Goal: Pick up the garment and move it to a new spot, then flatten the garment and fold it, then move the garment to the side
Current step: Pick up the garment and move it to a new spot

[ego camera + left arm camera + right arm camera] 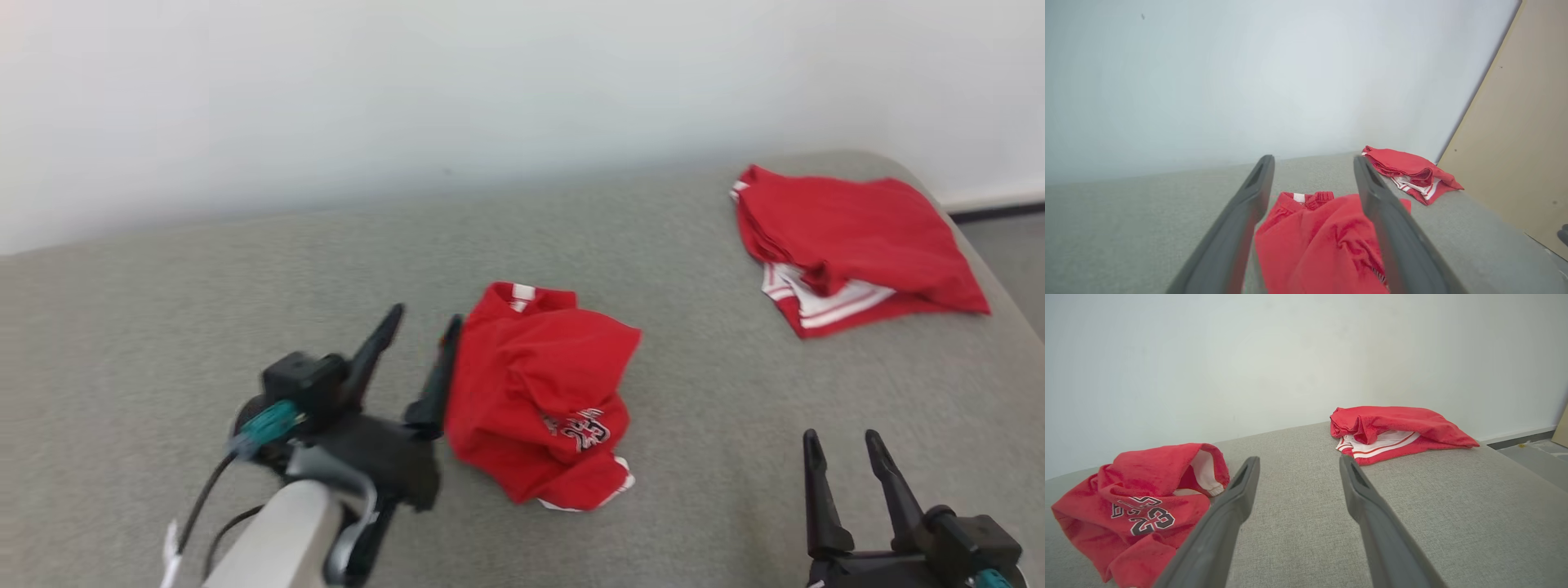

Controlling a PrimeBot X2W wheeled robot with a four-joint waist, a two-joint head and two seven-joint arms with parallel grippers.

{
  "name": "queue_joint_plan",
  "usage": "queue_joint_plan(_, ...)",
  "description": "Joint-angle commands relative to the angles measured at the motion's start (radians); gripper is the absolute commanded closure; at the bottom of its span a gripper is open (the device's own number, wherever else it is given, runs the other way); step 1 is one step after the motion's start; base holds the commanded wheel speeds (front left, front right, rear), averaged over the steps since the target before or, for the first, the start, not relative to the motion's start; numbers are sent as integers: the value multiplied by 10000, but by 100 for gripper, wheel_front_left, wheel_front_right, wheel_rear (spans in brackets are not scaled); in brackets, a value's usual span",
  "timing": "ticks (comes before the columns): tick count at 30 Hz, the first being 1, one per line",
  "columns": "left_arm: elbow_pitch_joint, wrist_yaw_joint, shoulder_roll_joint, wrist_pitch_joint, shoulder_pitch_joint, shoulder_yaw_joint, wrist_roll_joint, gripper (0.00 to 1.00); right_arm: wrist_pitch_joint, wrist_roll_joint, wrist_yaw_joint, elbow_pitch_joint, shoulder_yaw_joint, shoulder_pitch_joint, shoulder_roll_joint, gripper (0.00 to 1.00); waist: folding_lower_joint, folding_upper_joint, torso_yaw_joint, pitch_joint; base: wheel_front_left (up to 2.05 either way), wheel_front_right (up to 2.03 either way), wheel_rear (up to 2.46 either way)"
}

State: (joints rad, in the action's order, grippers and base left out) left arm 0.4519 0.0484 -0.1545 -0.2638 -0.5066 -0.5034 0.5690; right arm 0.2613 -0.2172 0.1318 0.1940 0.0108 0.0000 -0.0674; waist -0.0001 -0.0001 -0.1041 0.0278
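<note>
Loosely crumpled, the red garment (539,392) lies mid-way across the grey fabric surface (163,310), its "23" print (1147,518) facing up. The left pincer (420,339) is spread wide and holds nothing. It hovers by the garment's left edge, with its fingers in the air, clear of the cloth. The right pincer (841,445) is also wide and empty, well apart at the lower right. A folded red garment (849,237) lies at the far right corner, near the wall (490,82).

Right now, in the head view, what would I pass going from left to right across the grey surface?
The left fingers → the crumpled red garment → the folded red clothes at the far right.
</note>
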Motion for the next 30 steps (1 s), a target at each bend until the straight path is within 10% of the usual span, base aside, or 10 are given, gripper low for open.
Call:
queue_joint_plan(1,-52,-45,-118,1,259,39,-125,0,31,-18,-19,-36,16,112,-48,0,1,1,564,-491,0,0,0)
queue_joint_plan(16,-3110,-827,-1572,-4,3882,2913,-1521,0,-119,-62,-19,-602,403,852,-141,0,1,1,1702,-1081,0,0,0)
queue_joint_plan(30,-3612,-378,-586,-5,6073,4362,-2457,0,-224,-282,-19,-606,335,1424,-224,0,1,1,2110,-994,0,0,0)
